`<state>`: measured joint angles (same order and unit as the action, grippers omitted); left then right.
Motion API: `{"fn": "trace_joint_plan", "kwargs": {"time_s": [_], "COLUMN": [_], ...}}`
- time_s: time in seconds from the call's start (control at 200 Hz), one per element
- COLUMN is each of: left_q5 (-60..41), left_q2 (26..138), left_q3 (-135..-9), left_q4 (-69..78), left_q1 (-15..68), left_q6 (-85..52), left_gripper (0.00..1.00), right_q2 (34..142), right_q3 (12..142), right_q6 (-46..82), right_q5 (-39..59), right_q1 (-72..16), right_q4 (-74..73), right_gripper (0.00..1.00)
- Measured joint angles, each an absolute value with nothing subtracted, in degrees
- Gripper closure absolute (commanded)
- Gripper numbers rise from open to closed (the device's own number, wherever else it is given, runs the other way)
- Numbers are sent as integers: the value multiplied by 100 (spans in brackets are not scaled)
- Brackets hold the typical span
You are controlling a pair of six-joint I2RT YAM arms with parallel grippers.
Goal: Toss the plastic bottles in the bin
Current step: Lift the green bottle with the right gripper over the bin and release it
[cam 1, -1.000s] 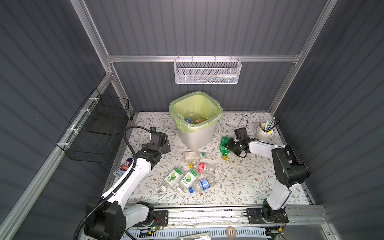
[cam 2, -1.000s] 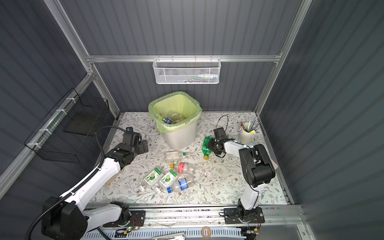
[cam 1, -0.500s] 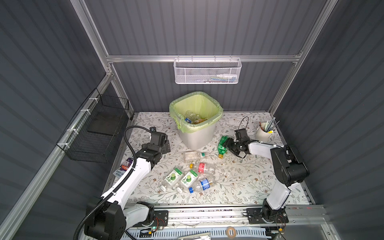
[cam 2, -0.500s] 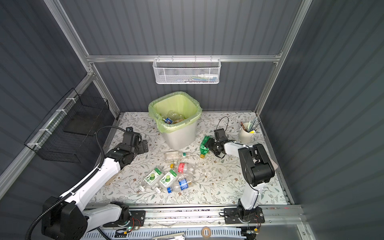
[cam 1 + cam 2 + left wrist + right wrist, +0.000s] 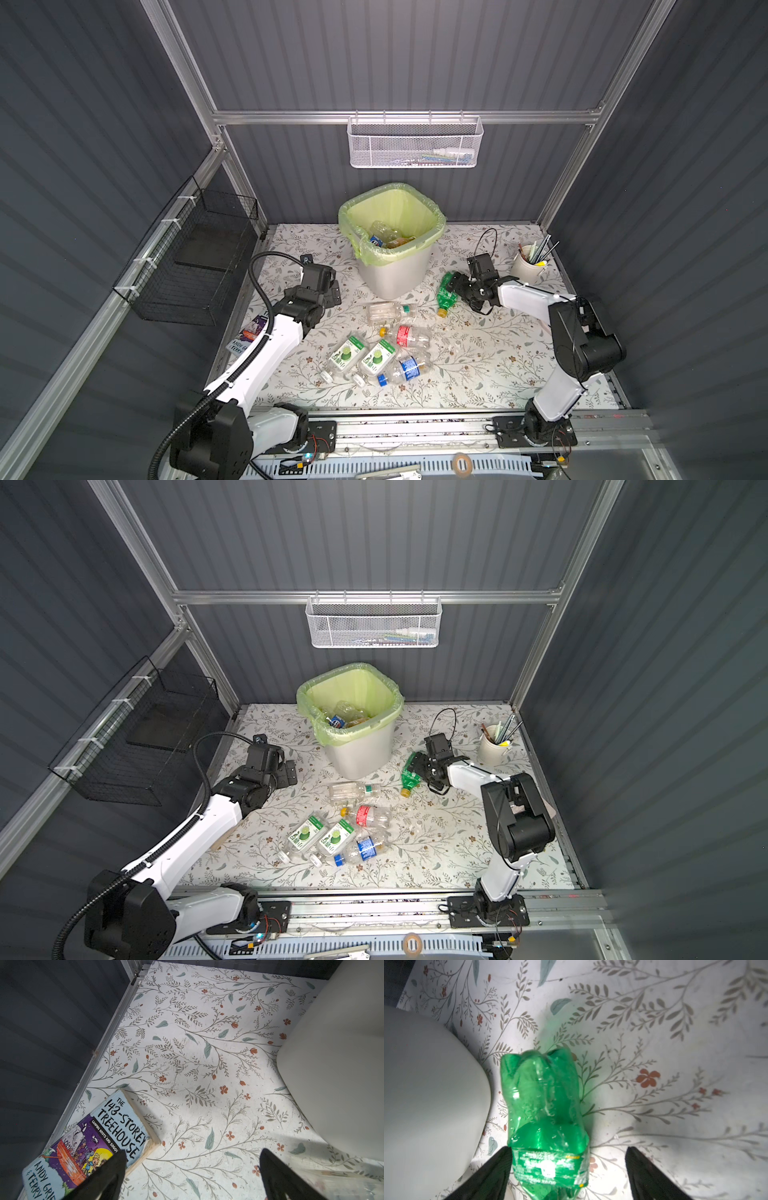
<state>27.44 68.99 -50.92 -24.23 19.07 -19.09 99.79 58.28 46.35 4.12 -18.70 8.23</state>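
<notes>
Right fingers (image 5: 496, 1167): spread wide around the green bottle (image 5: 546, 1109), which is touched on one side only and not gripped.
Bottle position: laid on its side on the counter (image 5: 478, 365), just beside the bin (image 5: 390, 270).
Left fingers (image 5: 104, 1176): wide and empty, near a book (image 5: 93, 1142).
Step advised: the fingers should be centred across the labelled waist, closed gently, then raised clear of the rim.
Risk: the thin plastic may slip if squeezed off-centre.

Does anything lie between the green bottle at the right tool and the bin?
Nothing visible does: only bare table separates the green bottle from the bin. The bin's own wall is the one barrier, so the bottle likely has to be lifted over the rim.
</notes>
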Motion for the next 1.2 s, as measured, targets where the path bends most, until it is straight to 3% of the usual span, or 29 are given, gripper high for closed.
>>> {"fn": "trace_joint_plan", "kwargs": {"time_s": [0.175,0.41,0.715,0.875,1.201], "left_q5": [2744,2749,2814,2825,2849], "left_q2": [6901,6904,6904,6904,6904], "left_q3": [-5072,-5022,-5017,-5017,-4960], "left_q4": [-2403,-2399,-2401,-2401,-2368], "left_q1": [1907,1907,1907,1907,1907], "left_q6": [-1909,-1907,-1907,-1909,-2064], "left_gripper": [0,0,0,0,0], "right_q2": [10003,10755,10969,10357,8276], "right_q3": [6093,6744,6731,6189,5966], "right_q6": [4582,4436,4276,4213,3848], "right_q5": [231,69,16,-5,3], "right_q1": [-2045,-2088,-2071,-2029,-1699], "right_q4": [952,1166,1166,1116,1111], "right_gripper": [3,6,32,43,41]}}
